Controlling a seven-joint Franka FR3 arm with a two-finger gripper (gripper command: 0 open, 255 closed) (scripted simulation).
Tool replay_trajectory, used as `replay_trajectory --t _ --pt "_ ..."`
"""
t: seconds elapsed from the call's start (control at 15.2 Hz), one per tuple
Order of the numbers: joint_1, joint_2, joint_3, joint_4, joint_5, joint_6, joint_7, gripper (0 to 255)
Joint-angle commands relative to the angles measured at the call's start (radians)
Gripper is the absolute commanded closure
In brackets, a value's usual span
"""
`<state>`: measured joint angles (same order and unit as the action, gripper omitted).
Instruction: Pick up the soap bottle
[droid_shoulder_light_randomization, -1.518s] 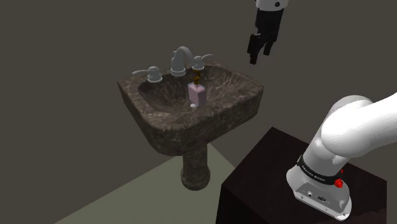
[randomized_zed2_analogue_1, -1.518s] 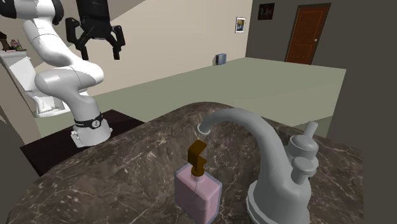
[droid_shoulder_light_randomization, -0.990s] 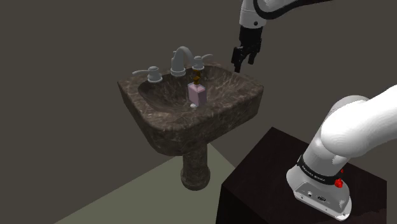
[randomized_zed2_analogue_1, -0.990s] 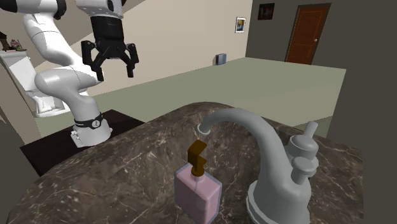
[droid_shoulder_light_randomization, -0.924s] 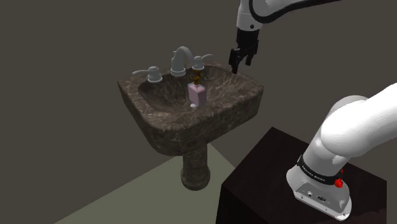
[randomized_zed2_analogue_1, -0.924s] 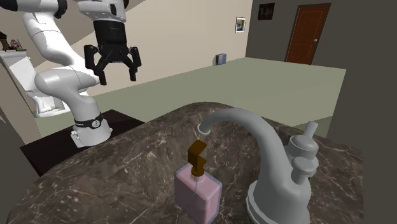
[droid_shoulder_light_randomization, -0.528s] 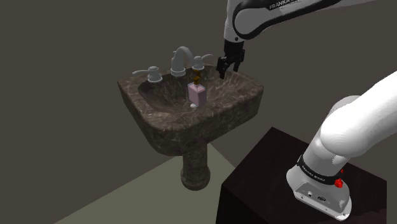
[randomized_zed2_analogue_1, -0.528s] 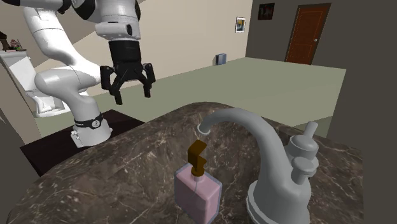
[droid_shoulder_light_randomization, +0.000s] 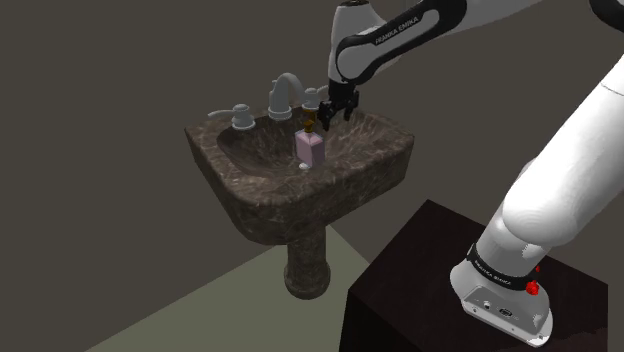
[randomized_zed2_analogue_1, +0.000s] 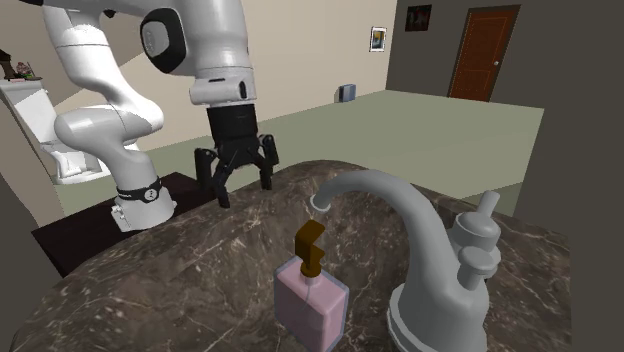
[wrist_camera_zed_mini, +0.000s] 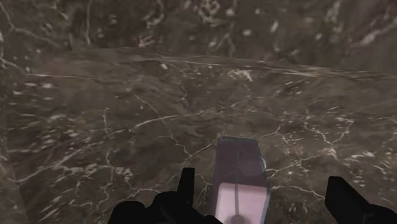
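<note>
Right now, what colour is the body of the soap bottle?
Pale pink; the soap bottle shows best in the second exterior view.

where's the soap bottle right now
The pink soap bottle stands upright in the dark sink, in front of the grey faucet, with the open end effector just above it toward the shoulder view's right.

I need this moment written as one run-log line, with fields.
phase: pre-grasp | gripper: open, empty, above sink | soap bottle: pink, upright in sink, untouched | next: probably lower around bottle
</note>
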<state>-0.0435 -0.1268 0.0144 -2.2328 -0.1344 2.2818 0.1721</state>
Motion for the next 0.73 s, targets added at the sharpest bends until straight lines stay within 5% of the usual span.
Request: replay_trajectory --t 0.0,0.66 --pt "-0.006 0.073 -0.005 0.030 -0.004 0.057 0.005 0" --pt "-0.013 0.415 -0.016 0.295 -0.006 0.195 0.035 0"
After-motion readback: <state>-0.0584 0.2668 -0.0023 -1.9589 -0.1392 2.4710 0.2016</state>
